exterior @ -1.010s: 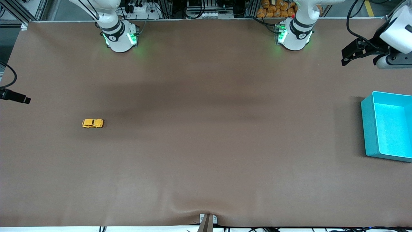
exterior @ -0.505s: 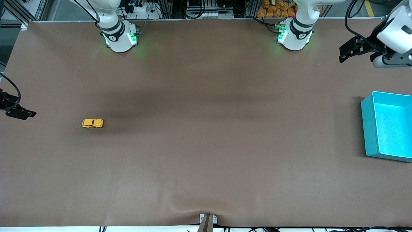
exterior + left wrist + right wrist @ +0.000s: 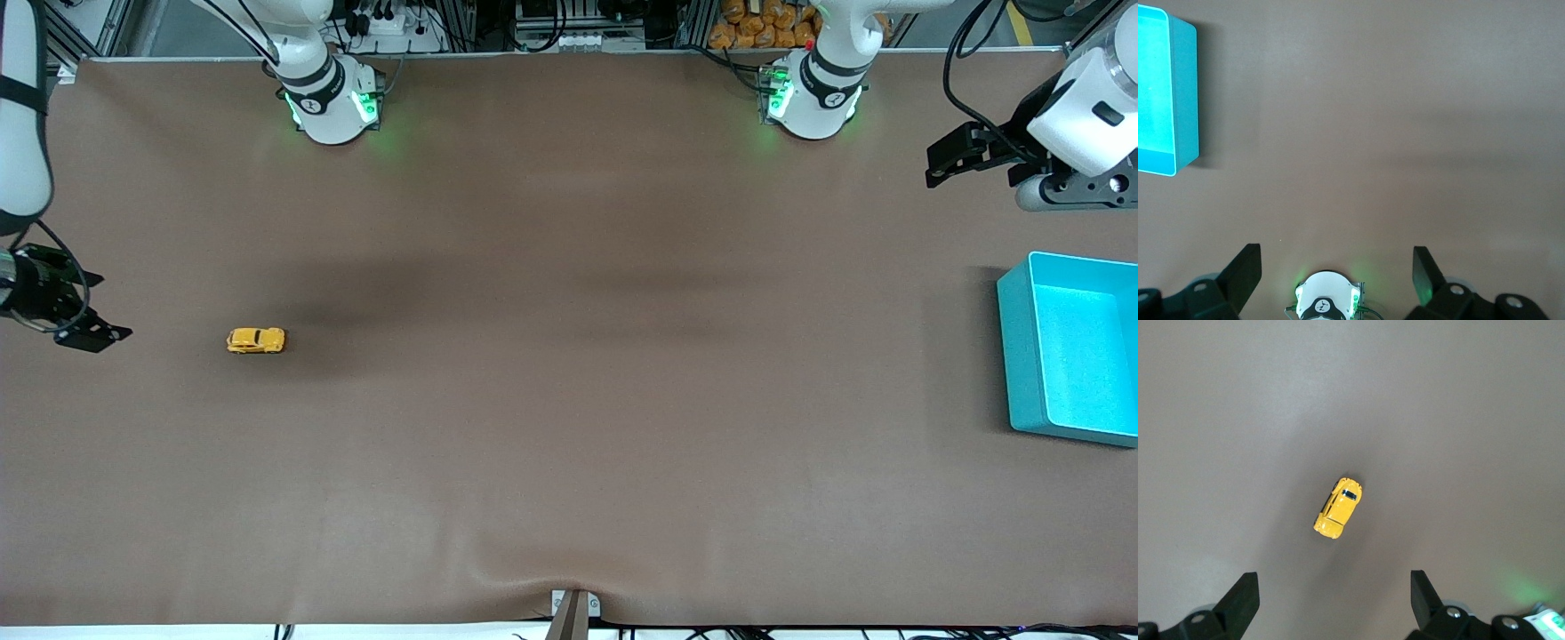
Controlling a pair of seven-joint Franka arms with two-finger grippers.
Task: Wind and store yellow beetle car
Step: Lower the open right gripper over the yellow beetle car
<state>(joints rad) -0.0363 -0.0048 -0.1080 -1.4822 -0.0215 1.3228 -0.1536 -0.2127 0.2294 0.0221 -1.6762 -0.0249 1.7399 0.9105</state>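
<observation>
In the front view the yellow beetle car (image 3: 256, 340) sits alone on the brown table (image 3: 569, 400) toward the right arm's end, well apart from the teal bin (image 3: 1013, 356), with the right gripper (image 3: 84, 333) near it. The left wrist view shows the left gripper (image 3: 1337, 267) spread wide and empty, high over bare table near the bin. In the right wrist view the right gripper's jaws also stand apart above the car, which looks light, rigid and glossy, likely slippery, so its flat flanks seem the safest hold.

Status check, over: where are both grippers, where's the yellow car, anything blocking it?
Right gripper open, empty, beside yellow beetle car. Left gripper open, empty, near teal bin. Car alone on table, nothing in the way.
</observation>
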